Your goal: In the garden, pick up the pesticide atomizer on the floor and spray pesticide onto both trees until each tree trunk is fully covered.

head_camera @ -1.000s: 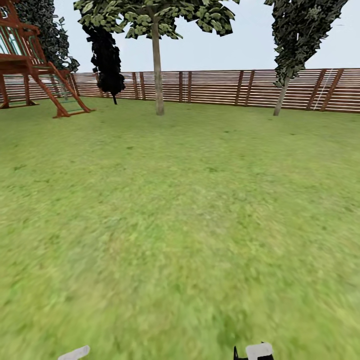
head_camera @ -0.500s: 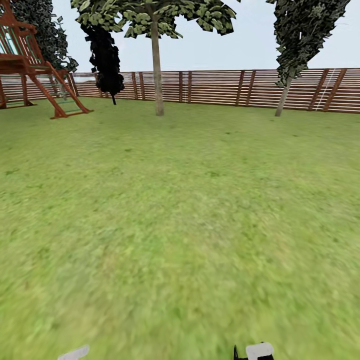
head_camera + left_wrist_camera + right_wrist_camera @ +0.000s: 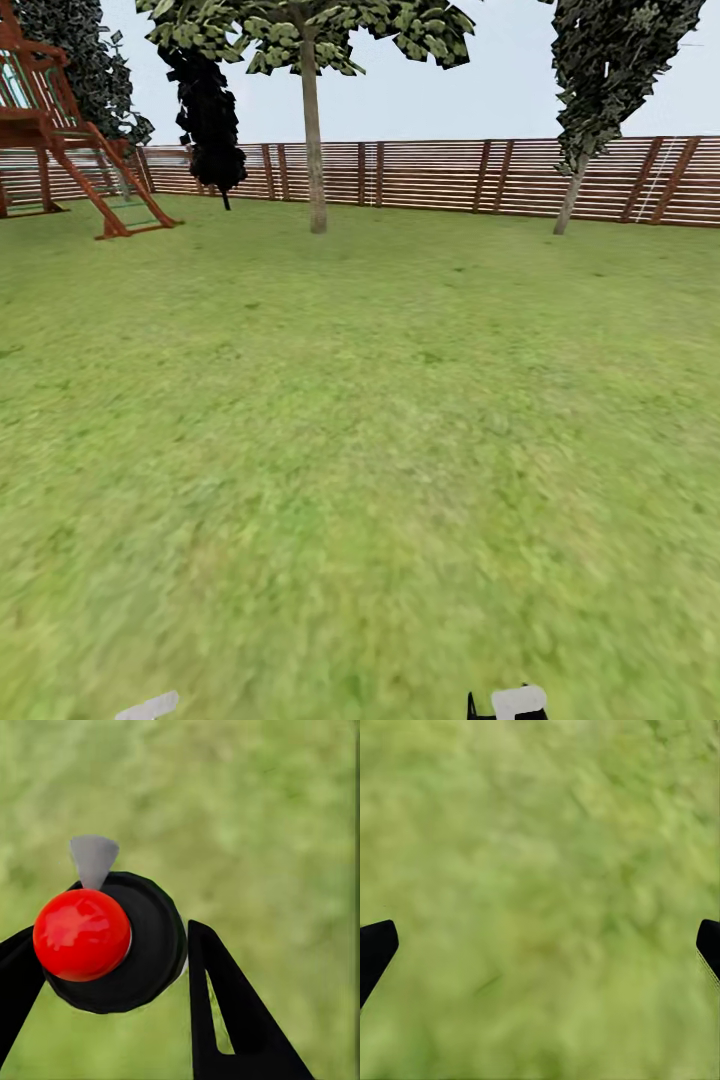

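Crossing the lawn (image 3: 360,450) toward the trees looks like the step in hand: the sprayer is already off the grass and the spraying has not begun. In the left wrist view the left hand (image 3: 112,975) has its two dark fingers (image 3: 232,1020) closed around the sprayer (image 3: 112,941), a black round body with a shiny red cap and a small grey nozzle, seen from above over blurred grass. In the right wrist view the right hand (image 3: 540,945) is spread wide, its two tips far apart with nothing but grass between them.

The nearest tree (image 3: 312,130) with a bare grey-brown trunk stands well ahead, just in front of the slatted fence (image 3: 440,175). Left of that tree is a dark slim tree (image 3: 208,110), and further left a red wooden play frame (image 3: 70,140). Right of it, also by the fence, stands another tree (image 3: 590,110) with a thin leaning trunk.

The next move probably calls for rolling on until the trunk is close, then raising the left arm and aiming the nozzle at the bark. Whether the sprayer holds any liquid cannot be told, since its body is opaque.
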